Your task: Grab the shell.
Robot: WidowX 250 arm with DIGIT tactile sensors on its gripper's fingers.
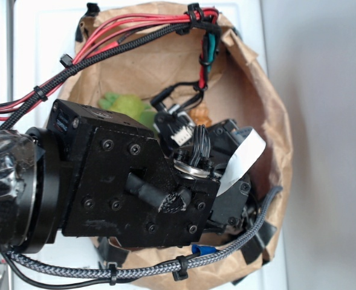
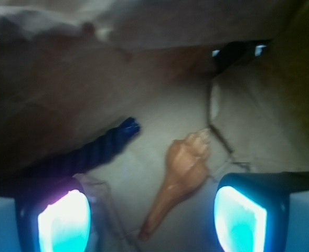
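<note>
Shell (image 2: 183,176) lies ungrasped on the paper bag (image 1: 274,115) floor, between the spread fingers of the gripper (image 2: 151,220); descent and closing remain.

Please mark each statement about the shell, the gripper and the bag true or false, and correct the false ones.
1. The gripper is open. True.
2. The shell is held between the fingers. False: it lies free on the brown paper, apart from both fingers.
3. The shell's tapering tail points toward the wrist camera. True.
4. A green plush toy lies inside the paper bag. True.
5. The shell is blue. False: it is orange-brown.
</note>
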